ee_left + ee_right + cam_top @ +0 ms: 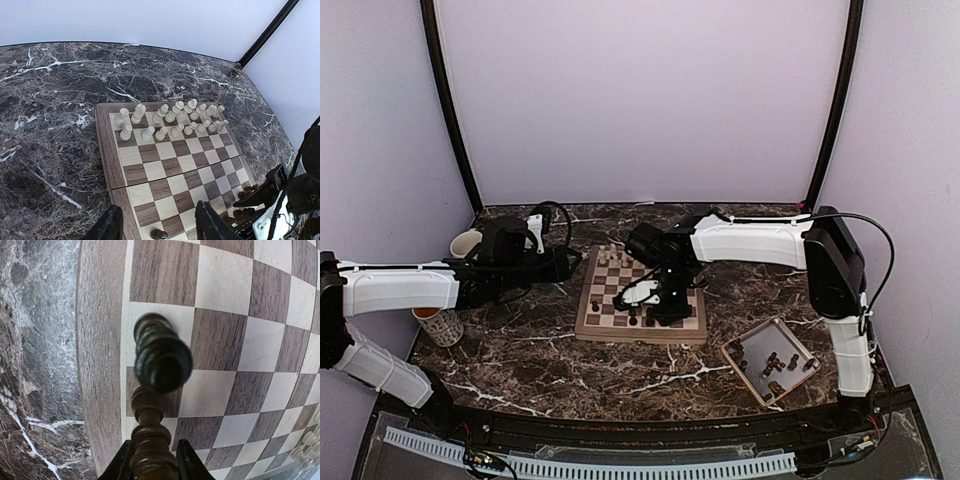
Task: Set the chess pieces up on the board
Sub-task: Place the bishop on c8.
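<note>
Two dark chess pieces fill the right wrist view. A turned brown one [150,435] stands upright between the fingers of the right gripper [154,462], and a darker one [162,360] stands just beside it, in the line of squares along the rim of the board [100,330]. The gripper's fingers sit close on either side of the brown piece, but the view does not show whether they pinch it or have let go. Its long axis points up into the gripper, so a straight lift looks like the safe way out; a sideways drift along the rim could knock the neighbour. The middle of the board offers bare squares.

The cream chessmen [170,120] line the far two ranks. More dark pieces [775,365] lie in the beige tray [735,355] on the table [520,360], nearest the right arm. The left gripper [159,220] hovers over the table just left of the board, fingers spread, holding nothing.
</note>
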